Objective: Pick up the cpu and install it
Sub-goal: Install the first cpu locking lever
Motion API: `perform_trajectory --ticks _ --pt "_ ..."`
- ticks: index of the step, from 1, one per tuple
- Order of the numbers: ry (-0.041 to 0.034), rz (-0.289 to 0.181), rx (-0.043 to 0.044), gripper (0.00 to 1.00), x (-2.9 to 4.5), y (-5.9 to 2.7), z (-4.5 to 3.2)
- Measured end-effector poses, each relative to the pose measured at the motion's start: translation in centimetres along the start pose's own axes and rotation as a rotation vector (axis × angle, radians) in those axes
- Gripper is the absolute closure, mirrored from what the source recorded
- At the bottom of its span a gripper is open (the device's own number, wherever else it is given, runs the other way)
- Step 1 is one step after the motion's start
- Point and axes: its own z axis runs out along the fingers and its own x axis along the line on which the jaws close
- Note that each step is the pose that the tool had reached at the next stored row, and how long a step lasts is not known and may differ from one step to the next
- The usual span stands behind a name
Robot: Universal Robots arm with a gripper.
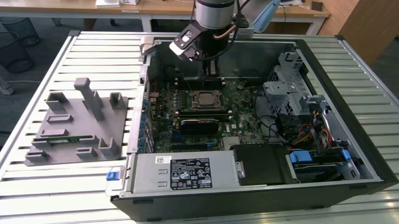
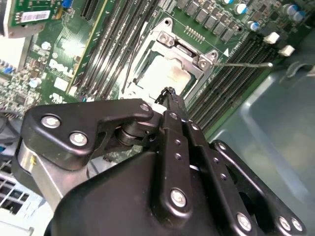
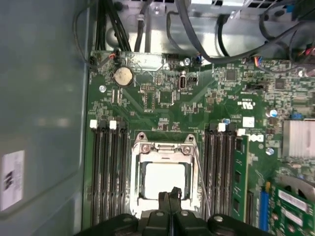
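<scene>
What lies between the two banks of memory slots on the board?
The cpu in its metal-framed socket, with the claw over it, as the first wrist view shows.

Pale slatted worktable [image 1: 56, 196], wooden desks [image 1: 62, 7] behind, wire bins [image 1: 14, 53], grey floor [image 1: 46, 51]

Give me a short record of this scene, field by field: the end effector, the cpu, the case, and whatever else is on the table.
end effector: fingers closed together with nothing between them, poised over the cpu; contact cannot be told
cpu: lies flat, silver top up, inside the metal socket frame on the motherboard
computer case: open, on the slatted table
gray fixture: on the table, at the exterior view's left of the case
memory stick: green, lying in the fixture
</scene>
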Motion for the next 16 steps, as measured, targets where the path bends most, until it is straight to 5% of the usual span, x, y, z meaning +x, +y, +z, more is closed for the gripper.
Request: perform_trajectory --ticks 5,16 --pt "-0.0002 -0.001 -0.0027 0.89 -0.03 -0.08 -1.61" --pt "0.0023 -0.186 -0.0064 0.89 -0.02 -0.10 -1.59"
